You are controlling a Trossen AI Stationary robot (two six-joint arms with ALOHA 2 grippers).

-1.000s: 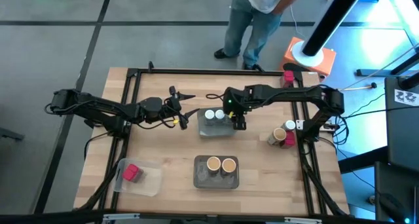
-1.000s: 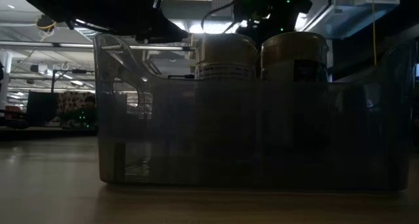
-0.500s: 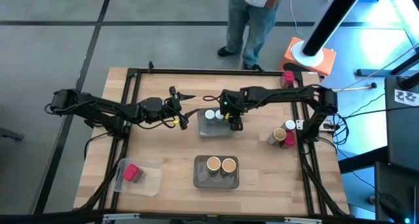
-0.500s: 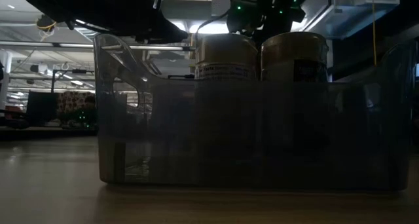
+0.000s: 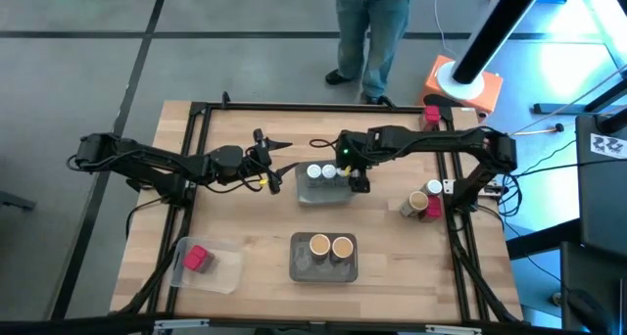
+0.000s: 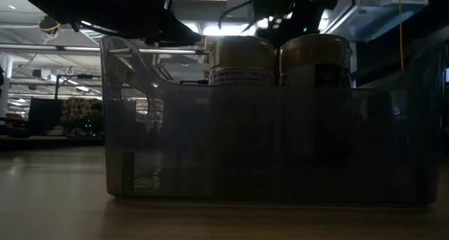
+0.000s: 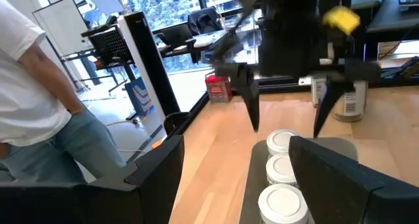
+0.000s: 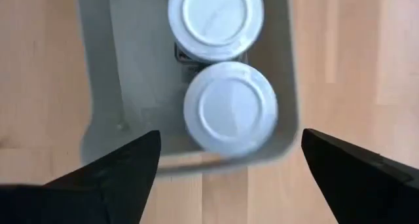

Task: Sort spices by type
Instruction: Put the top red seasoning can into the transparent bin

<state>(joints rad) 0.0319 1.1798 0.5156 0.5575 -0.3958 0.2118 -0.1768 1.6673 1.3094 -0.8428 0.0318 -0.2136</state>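
Observation:
Three white-lidded jars (image 7: 281, 168) stand in a row in a grey tray (image 5: 306, 192) at the table's middle; the high view shows two of their lids (image 5: 321, 171). My right gripper (image 5: 359, 183) hangs open and empty above the tray's right end, with the nearest jar (image 8: 230, 106) between and below its fingers (image 8: 229, 178). My left gripper (image 5: 282, 165) is open and empty, level, just left of the tray. Two tan-topped brown cylinders (image 5: 331, 246) stand in a grey tray (image 5: 323, 268) nearer the front. A red packet (image 5: 197, 259) lies in a clear tray (image 5: 220, 274) at the front left.
A brown cylinder (image 5: 417, 203) and a red packet (image 5: 433, 209) stand on the table at the right, and another red packet (image 5: 431, 113) stands at the far right corner. A person (image 5: 377, 31) stands beyond the far edge. A black frame (image 5: 201, 110) borders the table.
My right gripper dipped a little toward the jar tray and the table's left, then rose again and went back slightly to the right. My left gripper and two of the jars have stayed where they were; my right gripper has set the third jar down in the tray.

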